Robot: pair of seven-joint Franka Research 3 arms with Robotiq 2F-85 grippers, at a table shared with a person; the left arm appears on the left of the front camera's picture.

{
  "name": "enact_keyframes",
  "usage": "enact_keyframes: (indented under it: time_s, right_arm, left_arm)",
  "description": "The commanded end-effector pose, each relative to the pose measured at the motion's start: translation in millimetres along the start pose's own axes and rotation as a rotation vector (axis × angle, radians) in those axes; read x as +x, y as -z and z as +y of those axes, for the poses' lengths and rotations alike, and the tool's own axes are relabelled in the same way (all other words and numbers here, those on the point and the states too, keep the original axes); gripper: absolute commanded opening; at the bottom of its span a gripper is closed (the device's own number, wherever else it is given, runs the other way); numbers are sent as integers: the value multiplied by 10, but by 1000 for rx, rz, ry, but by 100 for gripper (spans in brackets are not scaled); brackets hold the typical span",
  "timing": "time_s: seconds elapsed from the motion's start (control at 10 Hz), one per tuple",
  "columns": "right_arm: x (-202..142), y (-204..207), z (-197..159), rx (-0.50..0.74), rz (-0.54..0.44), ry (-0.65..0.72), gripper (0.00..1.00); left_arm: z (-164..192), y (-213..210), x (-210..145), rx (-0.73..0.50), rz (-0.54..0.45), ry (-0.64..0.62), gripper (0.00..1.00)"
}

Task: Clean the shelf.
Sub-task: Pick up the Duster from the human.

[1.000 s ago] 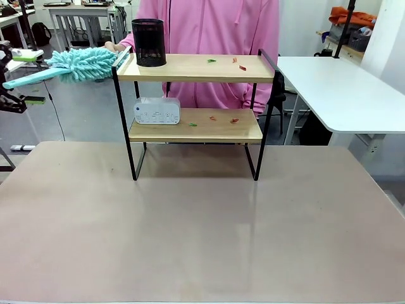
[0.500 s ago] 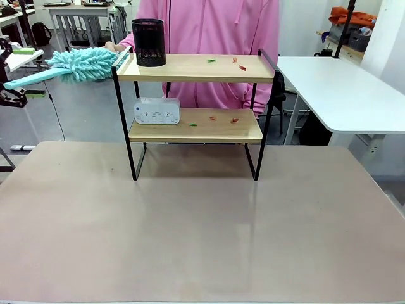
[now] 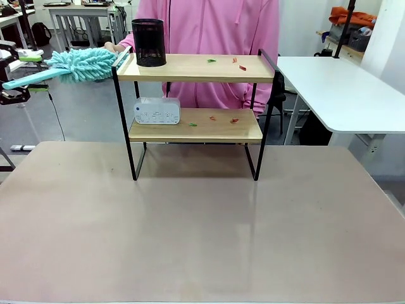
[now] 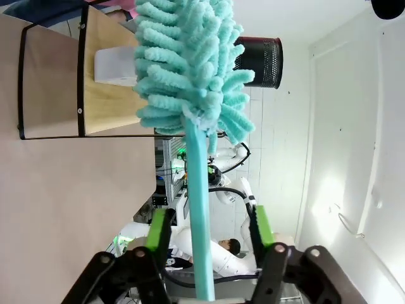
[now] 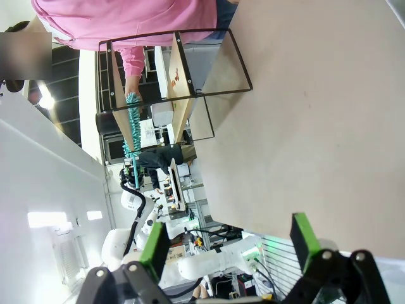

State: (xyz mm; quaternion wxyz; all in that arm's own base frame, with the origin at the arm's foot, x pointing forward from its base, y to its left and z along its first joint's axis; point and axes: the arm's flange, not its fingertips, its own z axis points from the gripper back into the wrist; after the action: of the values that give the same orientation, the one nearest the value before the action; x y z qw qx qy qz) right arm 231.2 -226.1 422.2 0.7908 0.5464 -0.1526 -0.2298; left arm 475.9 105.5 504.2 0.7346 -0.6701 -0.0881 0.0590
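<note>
At the far left, the left pincer (image 4: 209,218) stands about half-wide around the thin handle of a teal duster (image 3: 82,63), and in the left wrist view its green pads (image 4: 158,228) have a gap to the handle on either side, so nothing is gripped yet. The step in hand looks like the handover of the tool. The person's hand (image 3: 112,45) holds the fluffy end up just beside the left post of the shelf (image 3: 196,68), which stands at the far middle of the surface (image 3: 202,228), right in front of the person. On its top board a black mesh cup (image 3: 148,42) sits at the left end. Further right lie small scraps – a green one (image 3: 211,61) and red ones (image 3: 239,66). On the lower board there is a white box-like device (image 3: 157,110) at the left, with more green and red bits (image 3: 234,120) toward the middle and right. The next move, as I judge it, calls for the pads to meet the handle squarely and hold it firm before the person lets go. The head then has to be swept along each board toward the scraps without knocking the cup or the device (the lower tier leaves little headroom, so a flat, low approach seems wise). The right pincer (image 5: 229,239) hangs wide and empty over the near surface, well apart from the shelf – free to steady the frame if needed.
</note>
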Motion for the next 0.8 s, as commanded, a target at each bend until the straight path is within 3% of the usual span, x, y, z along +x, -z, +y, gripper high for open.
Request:
enact_keyframes:
  time_s: [0.0,0.1,0.3,0.7]
  right_arm:
    - [-20,0,-7,1,1,-26,100]
    - [-20,0,-7,1,1,-26,100]
    - [-20,0,-7,1,1,-26,100]
    - [-20,0,-7,1,1,-26,100]
  left_arm:
    - [-26,38,-39,-17,-4,-3,0]
    - [-20,40,-43,-15,-5,-3,15]
    - [-20,38,-47,-17,-6,0,0]
    - [-17,38,-50,-9,-15,13,0]
